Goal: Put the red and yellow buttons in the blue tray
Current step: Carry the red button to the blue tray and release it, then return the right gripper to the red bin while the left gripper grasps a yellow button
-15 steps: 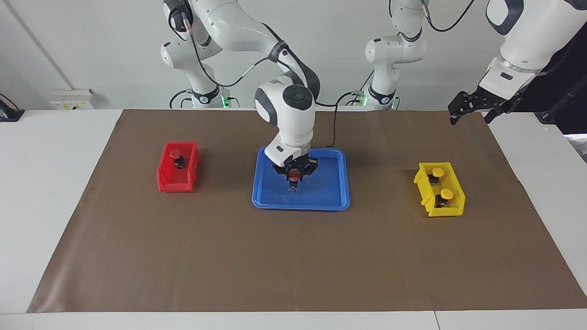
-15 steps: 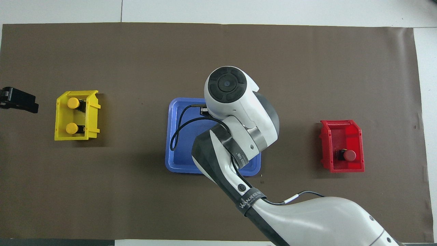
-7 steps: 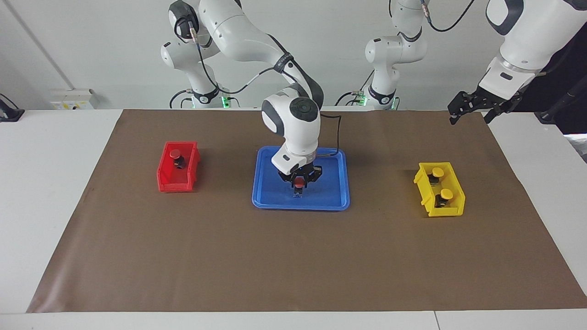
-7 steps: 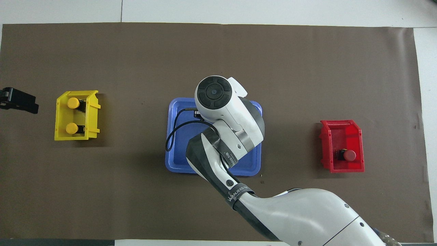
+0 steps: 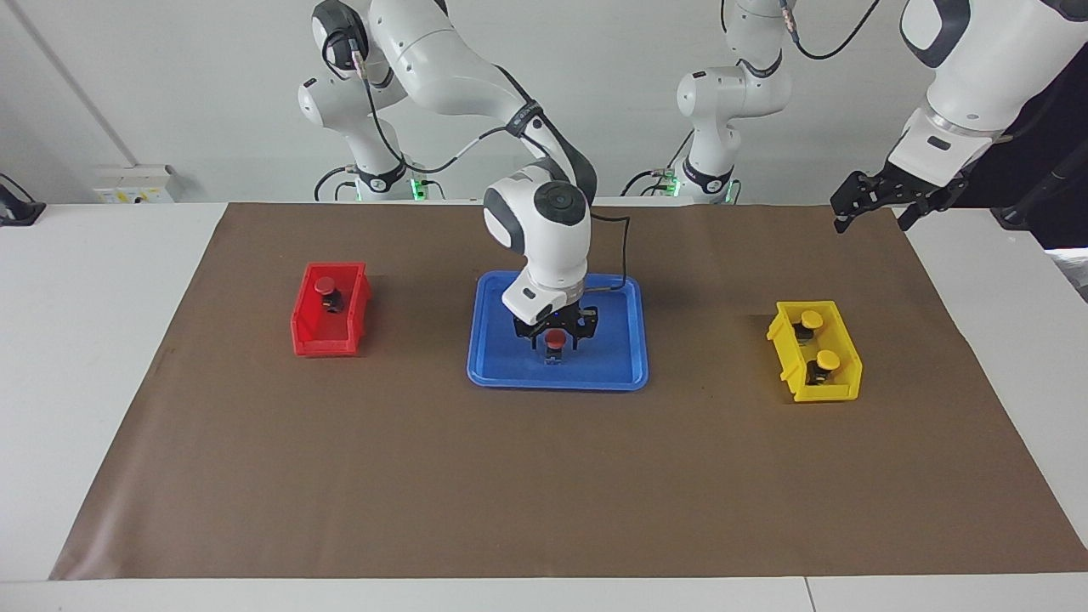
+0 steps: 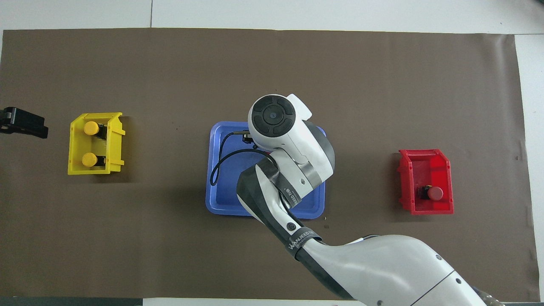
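The blue tray [image 5: 614, 344] lies mid-table; it also shows in the overhead view [image 6: 222, 199]. One red button [image 5: 554, 340] stands in the tray. My right gripper [image 5: 555, 347] is low over the tray, open, with a finger on either side of this button. The right arm hides this button in the overhead view. The other red button [image 5: 325, 286] [image 6: 434, 193] sits in the red bin [image 5: 330, 340]. Two yellow buttons [image 5: 812, 320] [image 5: 828, 360] sit in the yellow bin [image 5: 786, 350]. My left gripper [image 5: 874, 212] waits open, raised at its own end.
The red bin [image 6: 425, 161] stands toward the right arm's end of the brown mat and the yellow bin [image 6: 95, 170] toward the left arm's end. The left gripper [image 6: 23, 123] hangs beside the yellow bin. White table borders the mat [image 5: 510, 476].
My right gripper has come down into the tray with the red button, set it on the tray floor and opened its fingers. The left arm has not moved.
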